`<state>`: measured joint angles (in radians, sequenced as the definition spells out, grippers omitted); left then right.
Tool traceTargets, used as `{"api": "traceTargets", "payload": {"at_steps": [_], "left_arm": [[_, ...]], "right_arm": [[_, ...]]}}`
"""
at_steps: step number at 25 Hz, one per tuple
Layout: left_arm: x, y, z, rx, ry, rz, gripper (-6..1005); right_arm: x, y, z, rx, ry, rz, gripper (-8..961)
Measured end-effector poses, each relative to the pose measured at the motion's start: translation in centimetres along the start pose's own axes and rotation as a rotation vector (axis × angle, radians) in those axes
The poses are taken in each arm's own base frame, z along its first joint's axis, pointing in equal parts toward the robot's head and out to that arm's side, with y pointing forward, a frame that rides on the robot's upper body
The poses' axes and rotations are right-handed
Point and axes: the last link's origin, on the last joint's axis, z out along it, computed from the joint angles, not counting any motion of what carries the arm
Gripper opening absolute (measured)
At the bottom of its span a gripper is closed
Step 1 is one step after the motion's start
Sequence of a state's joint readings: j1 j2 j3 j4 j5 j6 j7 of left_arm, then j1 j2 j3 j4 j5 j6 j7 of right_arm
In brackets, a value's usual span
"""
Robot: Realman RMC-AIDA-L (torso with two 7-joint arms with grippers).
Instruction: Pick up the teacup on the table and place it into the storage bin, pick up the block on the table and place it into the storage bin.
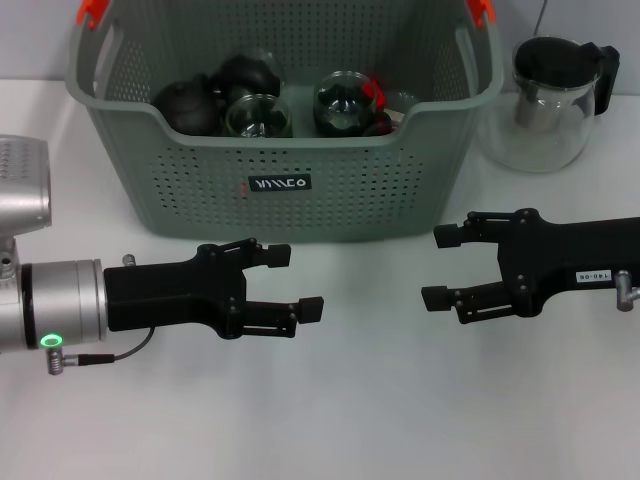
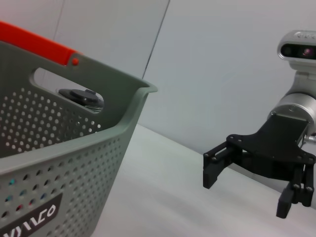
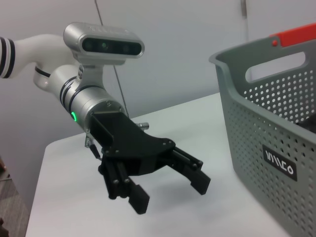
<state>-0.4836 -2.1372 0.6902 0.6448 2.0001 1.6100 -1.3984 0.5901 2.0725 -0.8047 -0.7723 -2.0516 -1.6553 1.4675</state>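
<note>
Both hands, left hand (image 1: 285, 282) and right hand (image 1: 447, 267), wide open, empty.

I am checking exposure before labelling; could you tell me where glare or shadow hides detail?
Head view: white table is evenly lit, with faint shadows under both tools; storage bin contents sit dark, with glints on the glass. Wrist views: soft light, no strong glare.

The head view looks steeply down on the bench (image 1: 330, 400), storage bin (image 1: 280, 190) at the far side. Each wrist view looks low across the bench, close beside the bin's labelled wall, at the opposite pincer: right pincer (image 2: 247, 185), left pincer (image 3: 170, 190).
</note>
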Motion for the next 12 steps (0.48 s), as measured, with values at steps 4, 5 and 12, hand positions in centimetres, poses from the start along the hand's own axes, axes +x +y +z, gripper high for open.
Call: {"api": "traceTargets", "payload": {"at_steps": [4,5,12], "left_arm": [[0.0,-0.01,0.07,0.0,0.0,0.0,961],[0.01,-0.01,0.08,0.0,0.0,0.0,962],[0.03,0.06,0.09,-0.004,0.004,-0.005,962]], "right_arm": [[0.27,0.06,-0.05,0.0,0.002,0.003,910],[0.31,0.06,-0.07,0.001,0.002,0.004,910],[0.46,0.05,-0.11,0.006,0.003,0.008,910]]}}
